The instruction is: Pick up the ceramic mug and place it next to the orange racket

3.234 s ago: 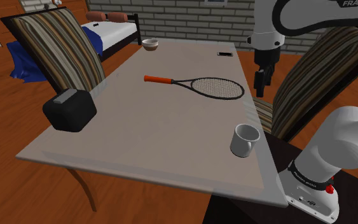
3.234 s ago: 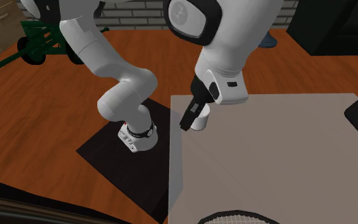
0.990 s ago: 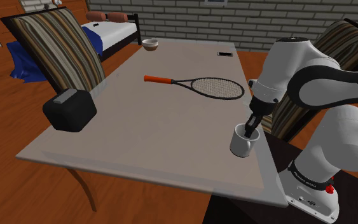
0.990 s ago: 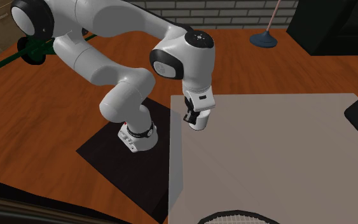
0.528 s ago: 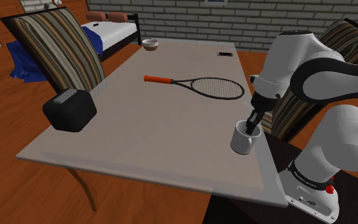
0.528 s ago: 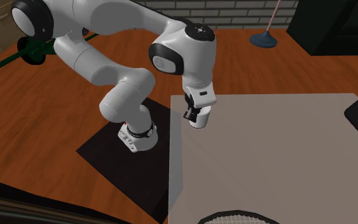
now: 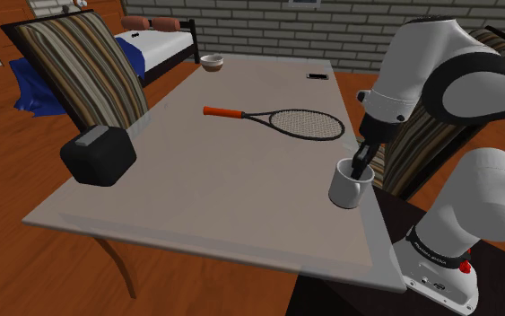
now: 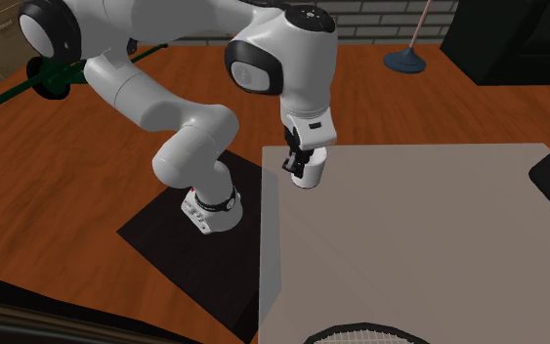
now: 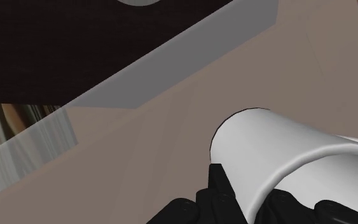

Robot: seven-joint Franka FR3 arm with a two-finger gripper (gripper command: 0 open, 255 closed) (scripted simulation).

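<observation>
A white mug hangs just above the near right corner of the pale table in the shoulder view. My black gripper is shut on the mug's rim, one finger inside and one outside. In the second exterior view the mug hangs under the gripper over the table's edge. The wrist view has the mug clasped between the fingers. The racket, with an orange handle and a black head, lies flat further along the table.
A black box sits near the table's left edge in the shoulder view. A small bowl and a flat dark item lie at the far end. Striped chairs flank the table. My stand is close beside the mug's corner.
The arm has risen, and the mug has come up off the table with the gripper still shut on its rim.
</observation>
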